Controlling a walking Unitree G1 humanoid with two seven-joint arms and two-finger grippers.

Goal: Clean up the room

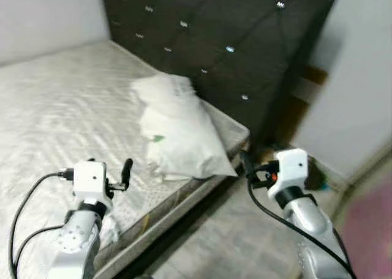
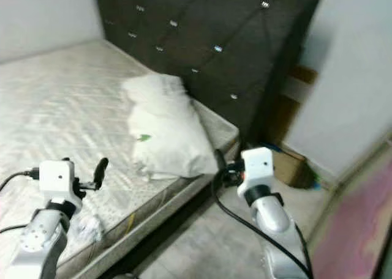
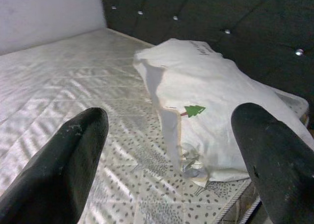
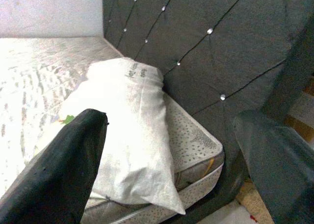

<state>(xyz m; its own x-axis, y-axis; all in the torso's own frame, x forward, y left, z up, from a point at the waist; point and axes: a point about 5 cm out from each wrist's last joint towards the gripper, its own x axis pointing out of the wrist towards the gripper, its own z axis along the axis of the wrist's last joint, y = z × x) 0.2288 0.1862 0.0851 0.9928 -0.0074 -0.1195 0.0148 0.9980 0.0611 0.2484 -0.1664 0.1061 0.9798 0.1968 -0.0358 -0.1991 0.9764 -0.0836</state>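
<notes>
The white pillow (image 1: 177, 129) lies on the bed (image 1: 55, 107) near the headboard (image 1: 233, 40), its length running toward the mattress edge, ahead between both wide-open, empty hands, the right hand seeming nearer than the left hand.

Head eyes look down at the bed (image 1: 55, 107); both wrist cameras closely share the pillow (image 3: 211, 111).

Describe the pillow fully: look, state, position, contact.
The pillow is white, soft and rumpled, in a cloth case with a small green tree mark and faint printed lettering near one end. It lies flat on the bare mattress near the bed's corner, close to the dark tufted headboard. Neither gripper touches it.
</notes>
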